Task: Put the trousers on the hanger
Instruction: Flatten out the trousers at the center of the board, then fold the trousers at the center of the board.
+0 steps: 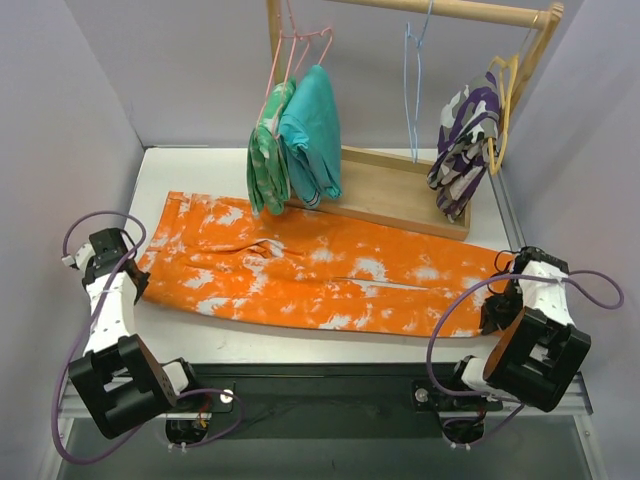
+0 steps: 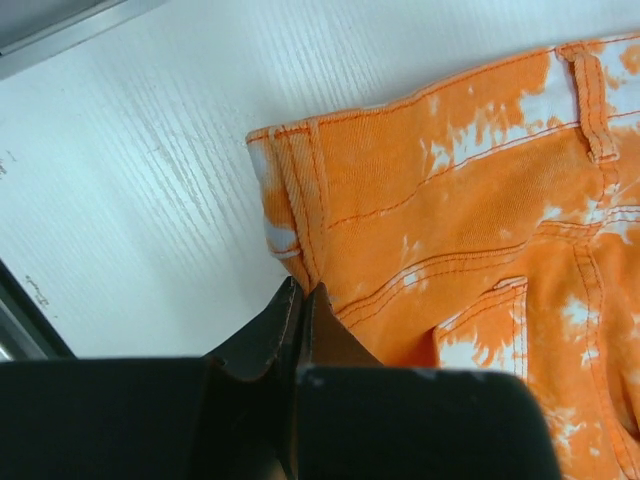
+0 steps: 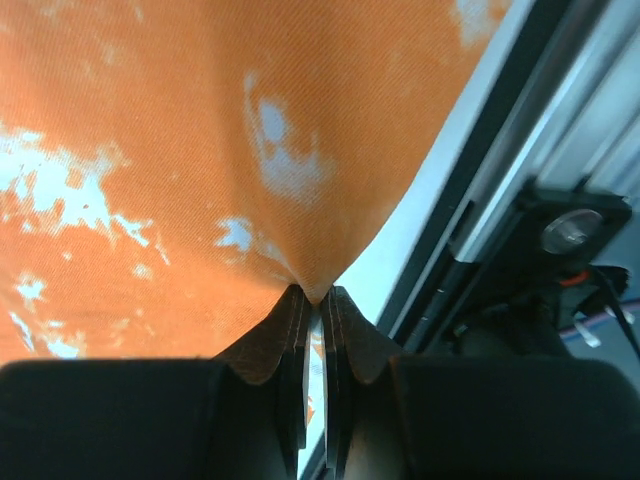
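The orange trousers (image 1: 320, 275) with white splotches lie spread flat across the white table, waistband at the left, leg ends at the right. My left gripper (image 1: 140, 268) is shut on the waistband corner of the trousers (image 2: 440, 220); its jaws pinch the cloth edge (image 2: 303, 290). My right gripper (image 1: 500, 290) is shut on the leg hem of the trousers (image 3: 200, 150), pinching the cloth at its tip (image 3: 318, 297). The light-blue hanger (image 1: 415, 80) hangs empty from the wooden rail at the back, between the other garments.
A wooden rack (image 1: 400, 195) stands at the back. Pink hangers carry a teal garment (image 1: 312, 135) and a green-white one (image 1: 268, 160). A yellow hanger (image 1: 505, 100) holds a purple-and-white garment (image 1: 462, 150). The table's right edge and rail (image 3: 520, 180) lie beside the right gripper.
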You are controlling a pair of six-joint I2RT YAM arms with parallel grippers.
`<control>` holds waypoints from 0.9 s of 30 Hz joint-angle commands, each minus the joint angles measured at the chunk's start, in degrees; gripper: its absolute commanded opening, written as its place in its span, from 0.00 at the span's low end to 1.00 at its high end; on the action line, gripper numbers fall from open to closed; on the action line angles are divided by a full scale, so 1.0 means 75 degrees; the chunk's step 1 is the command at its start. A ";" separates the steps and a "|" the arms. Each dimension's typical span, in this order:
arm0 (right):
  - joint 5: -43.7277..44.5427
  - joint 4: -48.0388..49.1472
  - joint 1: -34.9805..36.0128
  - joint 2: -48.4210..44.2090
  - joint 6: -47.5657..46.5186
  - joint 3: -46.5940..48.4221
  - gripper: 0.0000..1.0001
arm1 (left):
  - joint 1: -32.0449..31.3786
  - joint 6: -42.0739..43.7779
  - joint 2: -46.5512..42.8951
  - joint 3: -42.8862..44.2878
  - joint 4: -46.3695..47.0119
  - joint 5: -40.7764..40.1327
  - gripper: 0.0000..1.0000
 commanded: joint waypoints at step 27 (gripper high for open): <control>0.2394 -0.1714 0.0059 -0.1069 -0.0614 0.1966 0.00 | -0.1330 0.3620 -0.1088 0.1813 -0.0025 -0.2897 0.00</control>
